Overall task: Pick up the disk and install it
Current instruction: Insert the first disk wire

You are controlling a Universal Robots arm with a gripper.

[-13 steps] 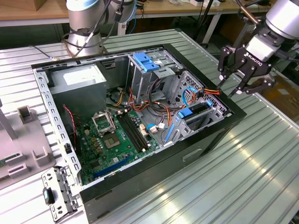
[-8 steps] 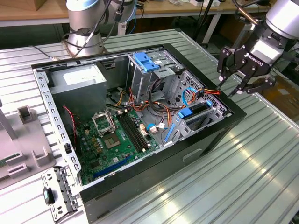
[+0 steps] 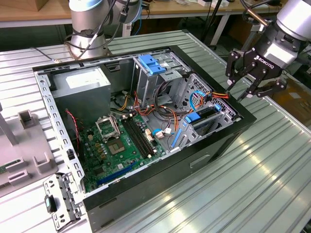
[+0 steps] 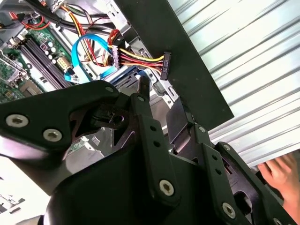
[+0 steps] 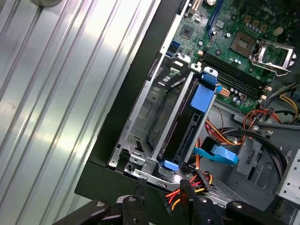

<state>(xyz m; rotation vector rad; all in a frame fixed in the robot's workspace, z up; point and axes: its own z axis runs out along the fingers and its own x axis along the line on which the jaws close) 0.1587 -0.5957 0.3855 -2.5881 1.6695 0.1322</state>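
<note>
The disk (image 5: 187, 136) stands on edge in one slot of the drive cage (image 5: 152, 110) at the corner of the open computer case. Only its dark edge and blue rails show; in the exterior view the disk (image 3: 203, 115) lies near the case's right wall. My gripper (image 3: 235, 92) hovers just above and outside that corner, open, with nothing between its fingers. In both wrist views the gripper (image 5: 162, 187) (image 4: 161, 98) hangs over the cage's end, close to a loose power connector (image 4: 164, 63) with coloured wires.
The case holds a motherboard (image 3: 116, 145), a grey power-supply box (image 3: 80, 82) and an upper cage with a blue handle (image 3: 150, 63). A grey fixture (image 3: 19, 145) stands at the exterior view's left. The table (image 3: 252, 184) is ribbed metal. A person's hand (image 4: 281, 173) is nearby.
</note>
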